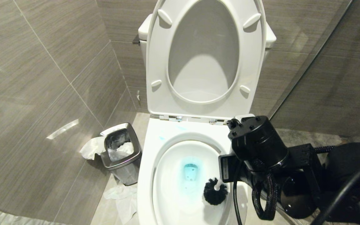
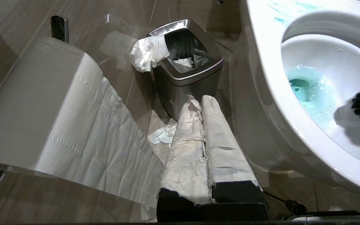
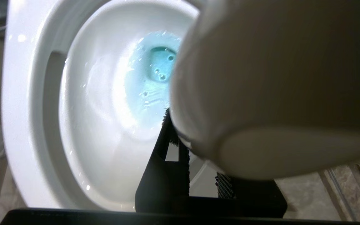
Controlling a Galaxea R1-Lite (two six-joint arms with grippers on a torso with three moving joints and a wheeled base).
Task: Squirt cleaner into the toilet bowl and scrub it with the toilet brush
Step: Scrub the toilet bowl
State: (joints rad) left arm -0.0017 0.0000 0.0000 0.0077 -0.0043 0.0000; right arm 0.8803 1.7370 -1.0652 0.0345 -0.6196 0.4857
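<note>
The scrubbing step is in hand. The toilet bowl (image 1: 167,175) stands with its seat and lid up, and blue cleaner (image 1: 191,172) sits in the water at the bottom, with a few blue smears on the back rim. The right gripper (image 3: 184,153) reaches in from the right side, and its black fingers are clamped on the white handle of the toilet brush (image 1: 215,191). The black bristle head hangs inside the bowl, near the right wall and beside the blue water. I cannot tell if the bristles touch the wall. The left gripper (image 2: 202,125) is parked low beside the toilet, near the steel bin (image 2: 186,72), its paper-wrapped fingers pressed together and holding nothing. Next, the brush probably needs to press on the wall and rub around the bowl.
</note>
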